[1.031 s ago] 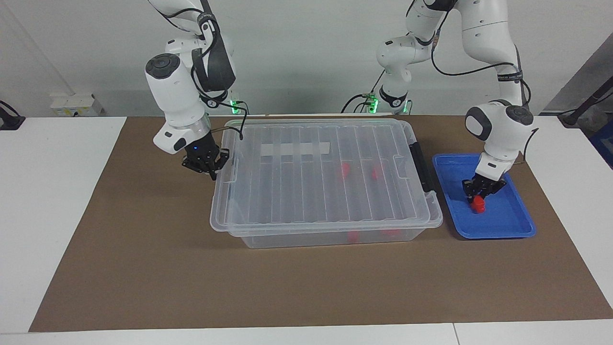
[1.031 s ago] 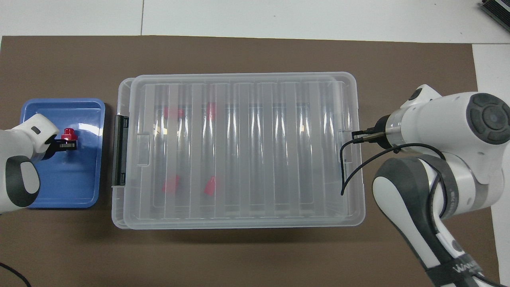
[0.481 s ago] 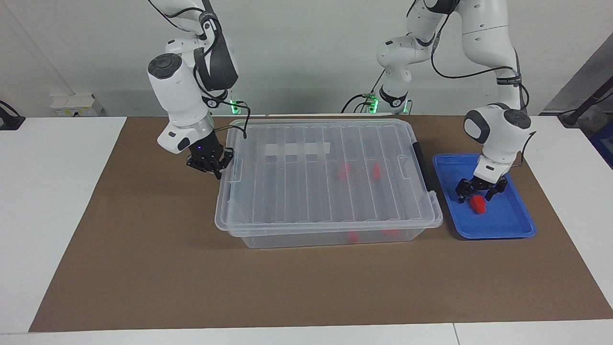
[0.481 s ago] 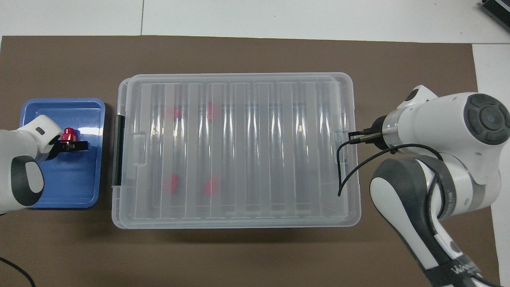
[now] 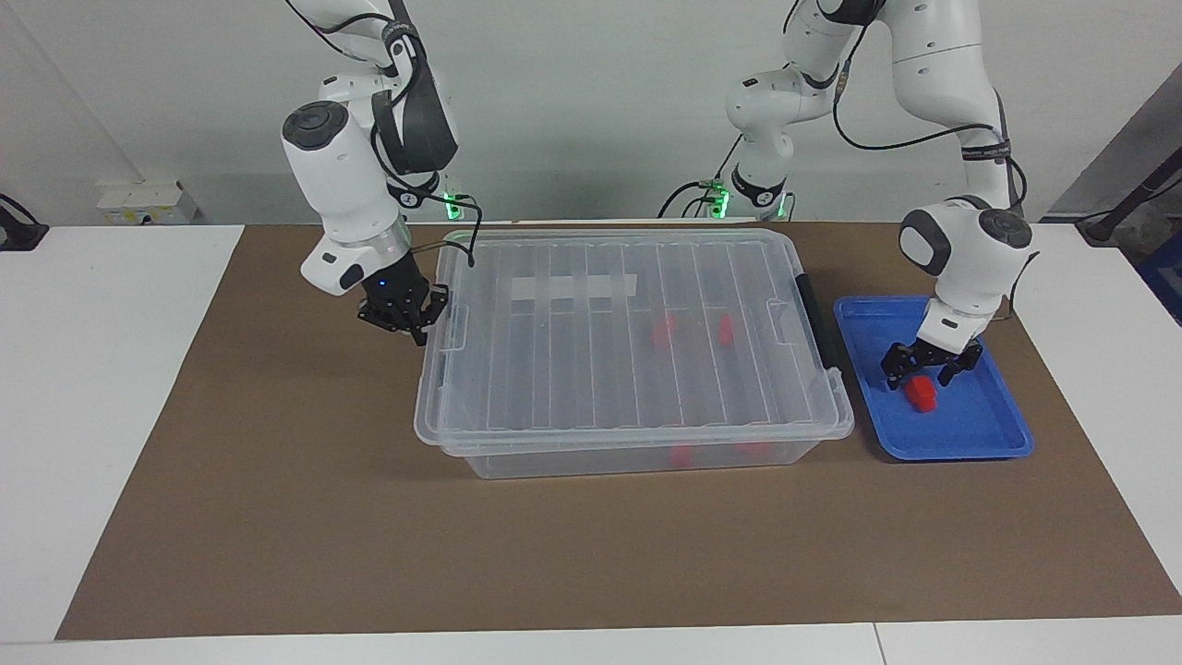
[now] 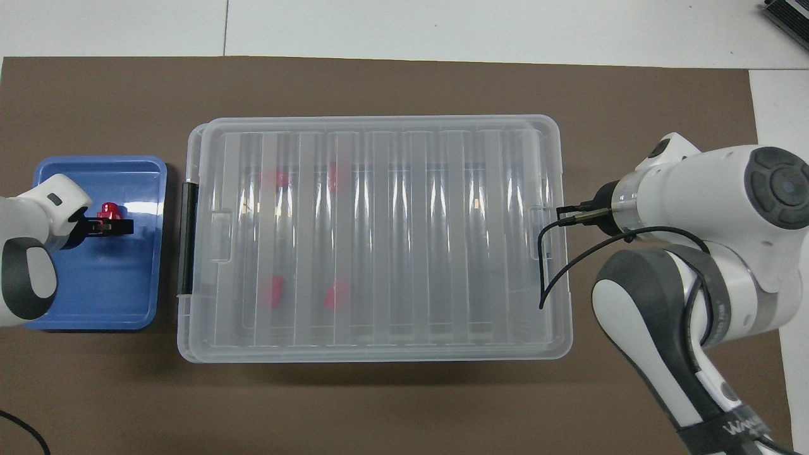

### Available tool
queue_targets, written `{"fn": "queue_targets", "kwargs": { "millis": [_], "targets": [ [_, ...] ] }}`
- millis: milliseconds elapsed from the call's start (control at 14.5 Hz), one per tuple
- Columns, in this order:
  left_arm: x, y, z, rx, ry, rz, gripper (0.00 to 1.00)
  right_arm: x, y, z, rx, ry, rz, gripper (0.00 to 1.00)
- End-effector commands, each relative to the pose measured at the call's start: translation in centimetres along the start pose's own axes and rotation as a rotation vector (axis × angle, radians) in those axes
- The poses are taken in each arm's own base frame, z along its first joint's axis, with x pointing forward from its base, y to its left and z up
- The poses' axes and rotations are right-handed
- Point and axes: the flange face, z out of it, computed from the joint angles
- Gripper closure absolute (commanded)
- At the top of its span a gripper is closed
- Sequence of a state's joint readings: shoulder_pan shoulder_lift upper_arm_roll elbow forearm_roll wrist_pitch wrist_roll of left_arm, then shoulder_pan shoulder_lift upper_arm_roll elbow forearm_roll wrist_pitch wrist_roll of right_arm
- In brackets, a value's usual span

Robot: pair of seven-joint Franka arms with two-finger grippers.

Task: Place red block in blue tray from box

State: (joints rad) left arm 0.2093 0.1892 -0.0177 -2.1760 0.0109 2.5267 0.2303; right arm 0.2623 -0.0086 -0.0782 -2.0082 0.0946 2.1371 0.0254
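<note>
The red block [image 5: 920,393] lay in the blue tray [image 5: 979,434], near its middle. The left gripper [image 5: 920,367] hung right over it with its fingers spread wide, holding nothing. The block sat just under the tips, so the way out was straight up. The tray rim and the black latch [image 5: 813,319] of the box [image 5: 628,351] stood close by. The right gripper [image 5: 404,317] was shut, beside the box lid's edge at the right arm's end of the desk [image 5: 277,517].
</note>
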Motion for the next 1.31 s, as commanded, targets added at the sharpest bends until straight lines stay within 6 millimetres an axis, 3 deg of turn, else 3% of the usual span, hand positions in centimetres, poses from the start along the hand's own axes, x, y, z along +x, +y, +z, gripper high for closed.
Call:
{"fn": "queue_targets", "kwargs": {
  "millis": [0, 206, 481, 619, 756, 825, 894, 1100, 1238],
  "targets": [
    [0.7, 0.4, -4.7, -0.016, -0.03, 0.008, 0.0, -0.2, 2.0, -1.8, -0.02, 0.019, 0.003, 1.0],
    [1.2, 0.6, -9.0, -0.02, -0.048, 0.013, 0.0, -0.1, 5.0, -4.3, -0.092, 0.018, 0.019, 1.0],
    [2.5, 0.4, -15.0, -0.028, -0.084, 0.017, 0.0, -0.4, 9.3, -9.2, -0.123, -0.072, 0.105, 1.0],
    [1.8, 1.1, -18.7, -0.021, -0.056, 0.023, 0.0, -1.1, 11.3, -12.3, -0.108, -0.127, 0.163, 1.0],
    [0.8, 1.7, -21.6, -0.018, -0.048, 0.019, 0.0, -1.7, 12.0, -15.2, -0.11, -0.168, 0.191, 1.0],
    [0.6, 1.9, -22.6, -0.017, -0.045, 0.019, 0.0, -1.9, 12.4, -16.0, -0.112, -0.18, 0.204, 0.43],
    [0.2, 2.3, -23.3, -0.02, -0.049, 0.021, 0.0, -2.0, 12.6, -16.5, -0.11, -0.189, 0.229, 0.0],
    [0.3, 5.0, -24.0, -0.023, -0.06, -0.02, 0.0, -2.0, 13.1, -16.8, -0.101, -0.199, 0.259, 0.0],
    [0.0, 6.7, -24.7, -0.023, -0.069, -0.014, 0.0, -1.7, 12.1, -16.6, -0.11, -0.183, 0.26, 0.0]
  ]
}}
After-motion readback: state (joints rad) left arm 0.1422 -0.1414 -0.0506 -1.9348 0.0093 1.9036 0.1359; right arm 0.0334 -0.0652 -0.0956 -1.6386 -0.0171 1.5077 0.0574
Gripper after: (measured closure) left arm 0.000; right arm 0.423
